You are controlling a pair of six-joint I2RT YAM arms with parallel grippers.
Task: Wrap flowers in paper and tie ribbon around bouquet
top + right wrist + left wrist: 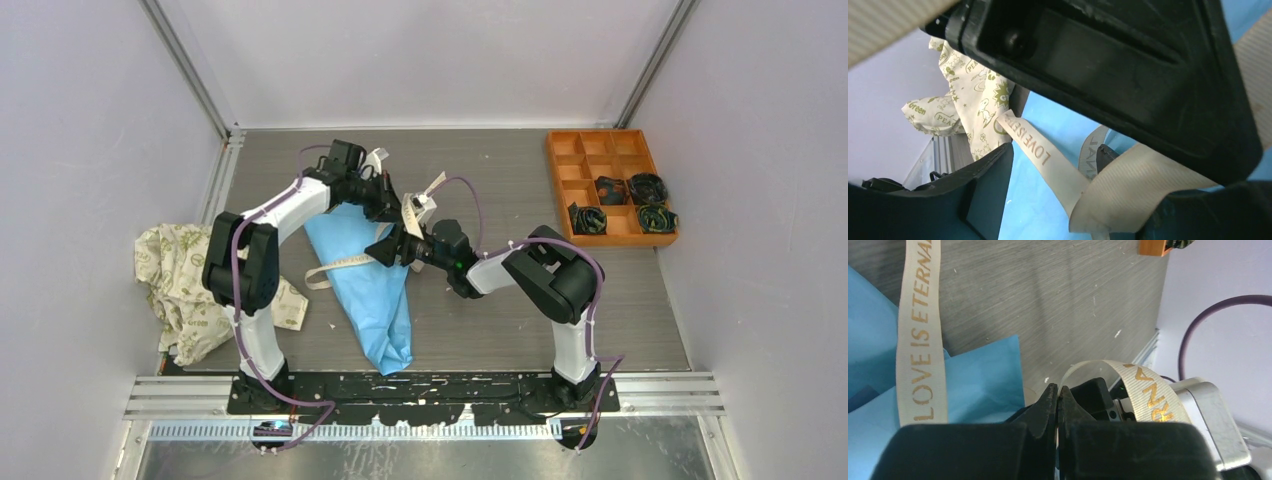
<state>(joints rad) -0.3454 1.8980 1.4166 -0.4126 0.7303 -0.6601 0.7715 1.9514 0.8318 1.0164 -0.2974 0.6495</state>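
The bouquet lies mid-table as a light blue paper cone, narrow end toward the arms. Its flowers are hidden under the left arm. A beige ribbon printed with gold letters crosses the cone, and its ends rise near the grippers. My left gripper is shut on a strand of ribbon that loops up to the right; it hovers over the cone's wide end. My right gripper is open just below it, with ribbon running between its fingers and draping over the right finger.
A crumpled cream cloth with green print lies at the left edge. An orange compartment tray at the back right holds small dark coils. The two wrists are very close together above the cone.
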